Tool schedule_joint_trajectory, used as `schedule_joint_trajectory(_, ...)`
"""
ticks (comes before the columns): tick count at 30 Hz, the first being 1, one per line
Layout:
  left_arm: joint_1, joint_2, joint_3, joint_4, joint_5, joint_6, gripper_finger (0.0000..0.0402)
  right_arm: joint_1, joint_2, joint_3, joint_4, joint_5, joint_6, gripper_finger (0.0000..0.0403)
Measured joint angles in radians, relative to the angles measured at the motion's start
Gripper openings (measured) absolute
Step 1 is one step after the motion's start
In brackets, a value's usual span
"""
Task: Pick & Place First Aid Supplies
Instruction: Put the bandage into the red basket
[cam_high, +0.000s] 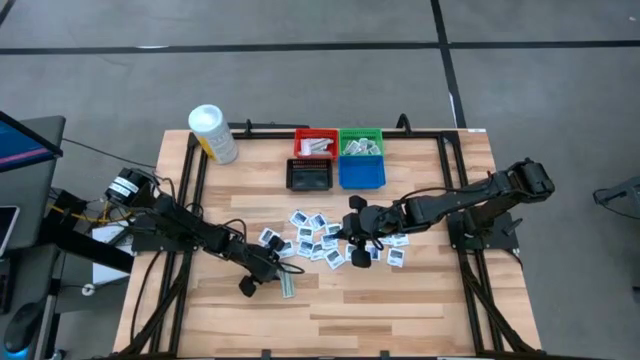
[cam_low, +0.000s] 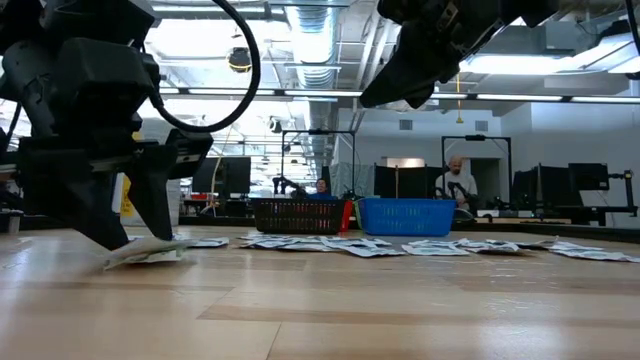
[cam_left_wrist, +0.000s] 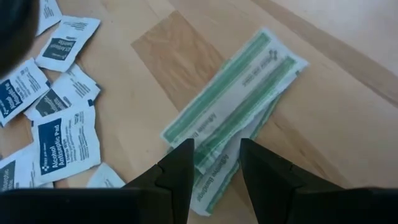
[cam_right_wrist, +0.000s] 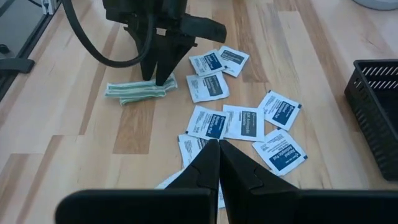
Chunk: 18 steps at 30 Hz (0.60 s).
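Observation:
A small stack of pale green-white strips (cam_left_wrist: 233, 109) lies flat on the wooden table left of centre (cam_high: 287, 285). My left gripper (cam_left_wrist: 217, 165) slants down over the strips' far end, open, one finger on each side of it (cam_low: 135, 225). Many square white packets with blue print (cam_high: 315, 240) lie scattered in the table's middle. My right gripper (cam_right_wrist: 219, 146) hangs shut above the right part of that scatter (cam_high: 358, 252), holding nothing. My left gripper's open fingers (cam_left_wrist: 180, 168) stand astride one end of the strip stack (cam_left_wrist: 214, 149), slanting down from the table's left, at an angle to the strips. The tips reach down to table level. I cannot tell whether they touch the strips.
Four small bins stand at the back centre: red (cam_high: 315, 145), green (cam_high: 360, 143), black (cam_high: 309, 175), blue (cam_high: 362, 172). A white tub with a yellow label (cam_high: 212, 133) stands at the back left. Bare wood (cam_high: 380, 310) lies along the near edge.

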Motion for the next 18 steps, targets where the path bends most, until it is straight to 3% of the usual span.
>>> schedule_joint_trajectory(10,0.0,0.003,0.0,0.006,0.017,0.0,0.0122,0.0,0.0,0.0,-0.007,0.0,0.002,0.0001)
schedule_joint_trajectory(18,0.0,0.003,0.0,0.005,0.055,-0.014,0.003,0.0,0.0,0.0,-0.007,0.0,0.002,0.0001)
